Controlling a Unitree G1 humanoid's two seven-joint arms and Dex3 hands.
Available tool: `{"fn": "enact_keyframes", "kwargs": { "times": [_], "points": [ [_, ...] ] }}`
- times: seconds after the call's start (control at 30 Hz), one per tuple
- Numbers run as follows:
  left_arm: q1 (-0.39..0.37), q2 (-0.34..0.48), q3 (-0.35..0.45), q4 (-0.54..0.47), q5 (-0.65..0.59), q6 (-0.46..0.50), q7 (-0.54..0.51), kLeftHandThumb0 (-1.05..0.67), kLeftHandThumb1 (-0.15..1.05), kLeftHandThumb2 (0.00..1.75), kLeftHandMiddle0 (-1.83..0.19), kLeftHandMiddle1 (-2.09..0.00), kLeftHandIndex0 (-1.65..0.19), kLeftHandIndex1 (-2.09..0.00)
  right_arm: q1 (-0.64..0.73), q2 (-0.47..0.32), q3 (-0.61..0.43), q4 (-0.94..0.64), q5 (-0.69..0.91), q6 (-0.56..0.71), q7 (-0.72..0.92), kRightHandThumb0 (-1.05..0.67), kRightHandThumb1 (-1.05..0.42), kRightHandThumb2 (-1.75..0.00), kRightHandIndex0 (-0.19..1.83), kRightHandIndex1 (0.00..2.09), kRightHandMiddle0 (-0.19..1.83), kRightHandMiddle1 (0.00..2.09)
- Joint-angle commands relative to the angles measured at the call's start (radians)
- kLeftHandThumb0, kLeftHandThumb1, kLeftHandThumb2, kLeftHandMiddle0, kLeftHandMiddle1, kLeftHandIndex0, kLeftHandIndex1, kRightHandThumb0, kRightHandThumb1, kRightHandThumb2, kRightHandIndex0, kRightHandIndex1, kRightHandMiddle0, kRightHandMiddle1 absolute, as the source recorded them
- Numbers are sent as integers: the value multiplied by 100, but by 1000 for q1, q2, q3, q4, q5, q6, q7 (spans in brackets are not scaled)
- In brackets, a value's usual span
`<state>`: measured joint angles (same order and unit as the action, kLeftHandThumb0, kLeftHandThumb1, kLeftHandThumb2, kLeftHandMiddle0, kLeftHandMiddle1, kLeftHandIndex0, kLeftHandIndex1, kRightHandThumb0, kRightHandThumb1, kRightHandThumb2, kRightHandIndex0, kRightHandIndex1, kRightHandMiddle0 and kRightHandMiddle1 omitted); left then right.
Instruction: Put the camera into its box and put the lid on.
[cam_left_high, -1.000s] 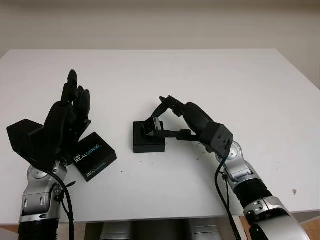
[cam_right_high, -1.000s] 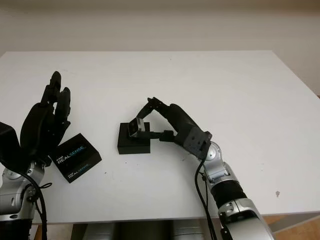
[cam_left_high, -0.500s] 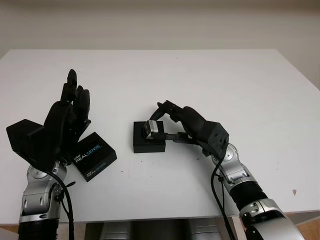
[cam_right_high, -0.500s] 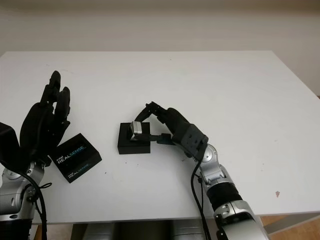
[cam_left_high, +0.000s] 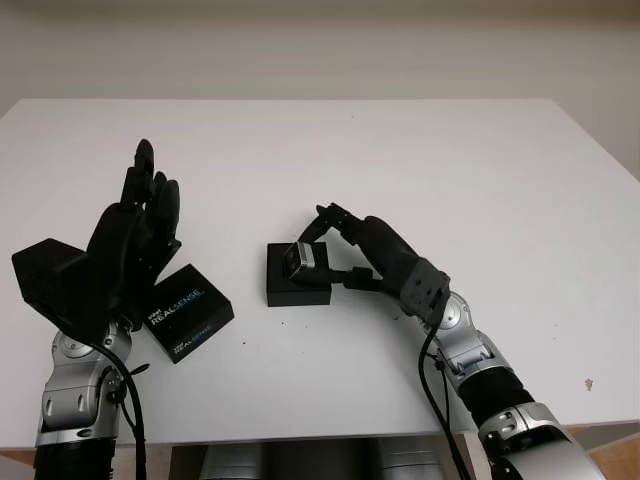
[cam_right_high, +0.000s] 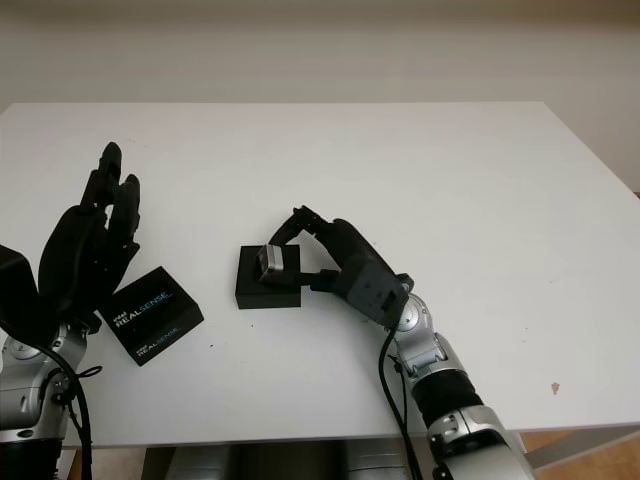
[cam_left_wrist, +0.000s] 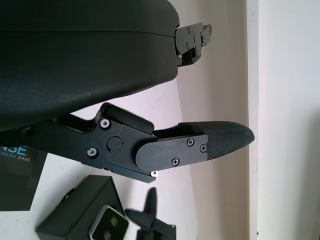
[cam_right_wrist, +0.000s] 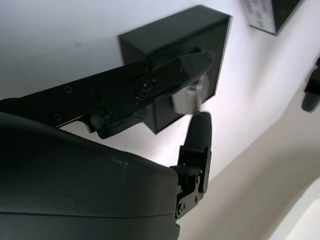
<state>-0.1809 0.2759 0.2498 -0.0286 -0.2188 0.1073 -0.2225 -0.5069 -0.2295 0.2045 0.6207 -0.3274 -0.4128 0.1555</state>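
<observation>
The lid (cam_left_high: 186, 311) (printed REALSENSE) lies on the table (cam_left_high: 420, 160) beside the raised, open left hand (cam_left_high: 135, 235). The right hand (cam_left_high: 325, 250) pinches the camera (cam_left_high: 304, 258) over the box (cam_left_high: 296, 276).

My right hand (cam_left_high: 335, 250) reaching in from bottom right, fingers pinched closed on the camera (cam_left_high: 303, 258), my left hand (cam_left_high: 125, 245) raised at left, open
</observation>
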Motion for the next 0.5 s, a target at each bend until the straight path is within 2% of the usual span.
{"fn": "enact_keyframes", "kwargs": {
  "times": [0.0, 0.13, 0.47],
  "points": [
    [6, 5, 6, -15, -7, -5, -3, -72, 105, 58, 19, 0, 19, 0, 3, -23, 11, -47, -31, -13, -23, -65, -94, -5, 1, 3, 12, 78],
    [5, 5, 6, -14, -10, -6, -5, -71, 105, 57, 19, 0, 19, 0, 4, -47, 21, -90, -80, -30, -67, -67, -94, -6, -2, 4, 15, 66],
    [8, 17, 6, -17, -9, 0, -14, -71, 105, 58, 19, 0, 19, 0, -10, -132, 42, -191, -224, -59, -157, -70, -95, -5, -4, 4, 15, 61]
  ]
}}
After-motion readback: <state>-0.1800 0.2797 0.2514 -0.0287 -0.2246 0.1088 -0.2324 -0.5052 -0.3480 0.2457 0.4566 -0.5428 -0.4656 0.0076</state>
